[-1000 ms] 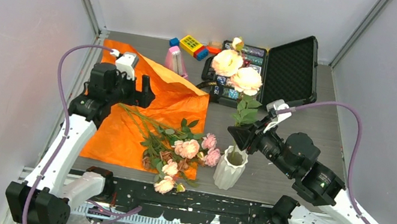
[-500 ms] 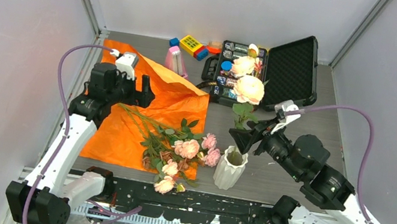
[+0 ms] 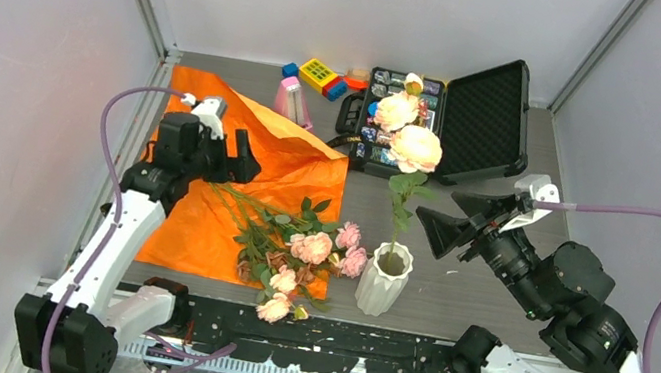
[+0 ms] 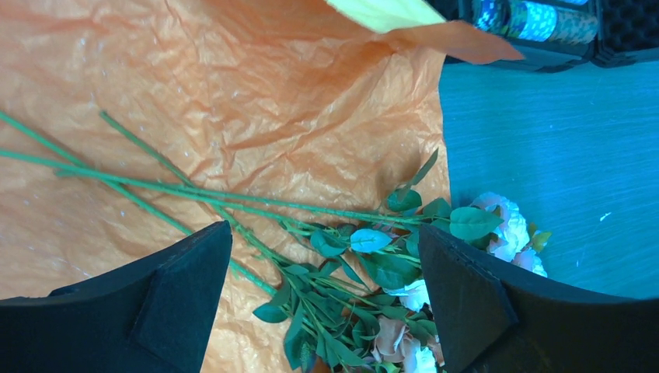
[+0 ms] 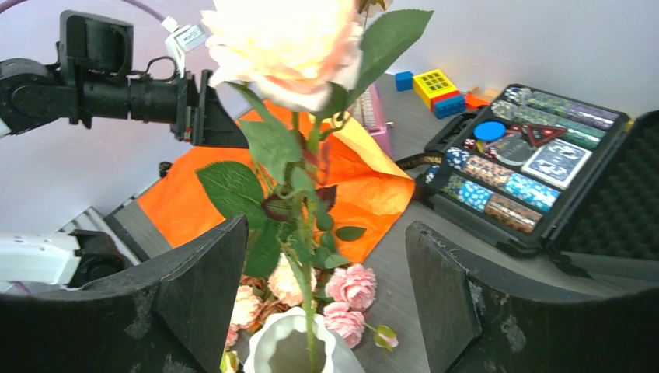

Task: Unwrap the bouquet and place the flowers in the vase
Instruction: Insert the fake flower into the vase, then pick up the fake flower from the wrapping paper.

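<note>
We're seeing one rose stem standing in the vase, with both grippers spread and gripping nothing.

The small white ribbed vase [image 3: 384,279] is sitting near the front of the grey table [image 3: 510,181], holding a single green-stemmed spray of peach artificial roses [image 3: 414,147] that's rising upright out of it. The right gripper [image 3: 436,204] is hanging just right of that stem with its jaws wide apart, not touching it. The rest of the pink and peach long-stemmed flowers [image 3: 301,248] are lying loose across the near right corner of the flattened crinkled orange paper [image 3: 200,215], with their heads just left of the vase. The left gripper [image 3: 231,165] is hovering over the stem ends, jaws spread. At the back we're noting an open black plastic case [image 3: 485,116], a pink metronome-shaped object [image 3: 292,99] and coloured blocks [image 3: 318,73].
</note>
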You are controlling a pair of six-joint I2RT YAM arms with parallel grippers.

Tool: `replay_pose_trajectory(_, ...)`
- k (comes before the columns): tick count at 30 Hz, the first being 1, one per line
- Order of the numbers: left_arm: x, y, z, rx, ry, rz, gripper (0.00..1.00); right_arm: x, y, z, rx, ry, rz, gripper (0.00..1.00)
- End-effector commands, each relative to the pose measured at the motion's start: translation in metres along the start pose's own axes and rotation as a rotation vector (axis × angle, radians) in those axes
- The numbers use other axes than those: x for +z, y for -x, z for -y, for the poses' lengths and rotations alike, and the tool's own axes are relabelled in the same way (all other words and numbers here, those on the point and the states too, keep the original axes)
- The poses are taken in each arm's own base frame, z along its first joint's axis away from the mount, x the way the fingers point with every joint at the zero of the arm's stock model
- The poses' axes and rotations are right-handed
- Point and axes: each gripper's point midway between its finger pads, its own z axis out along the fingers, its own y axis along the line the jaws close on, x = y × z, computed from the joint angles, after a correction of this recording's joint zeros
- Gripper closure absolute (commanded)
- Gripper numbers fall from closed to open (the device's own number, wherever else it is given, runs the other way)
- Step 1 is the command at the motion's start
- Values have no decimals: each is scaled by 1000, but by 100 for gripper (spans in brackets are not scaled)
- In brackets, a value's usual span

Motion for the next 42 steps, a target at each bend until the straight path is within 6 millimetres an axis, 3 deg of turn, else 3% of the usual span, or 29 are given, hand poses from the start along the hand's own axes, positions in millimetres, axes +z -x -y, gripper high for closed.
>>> replay_pose_trajectory(1,12,-20,-8,-123,30,-14,8,-7,7,25,-50,-122,37,21)
replay_pose_trajectory(8,38,-63,-40,-215,138,-35,10,-12,-9,68,-52,-349,71,22)
replay_pose_trajectory(12,45,-80,-49,-273,174,-37,13,-17,-12,80,-36,-415,93,22)
replay_pose_trajectory(22,48,-102,-83,-327,322,21,33,-14,-20,91,-21,-494,88,23)
replay_pose_trajectory(30,59,-106,-90,-350,328,3,53,-11,-24,94,-13,-517,88,23)
replay_pose_trajectory(42,75,-120,-94,-395,321,-40,70,-10,-25,94,-5,-518,88,23)
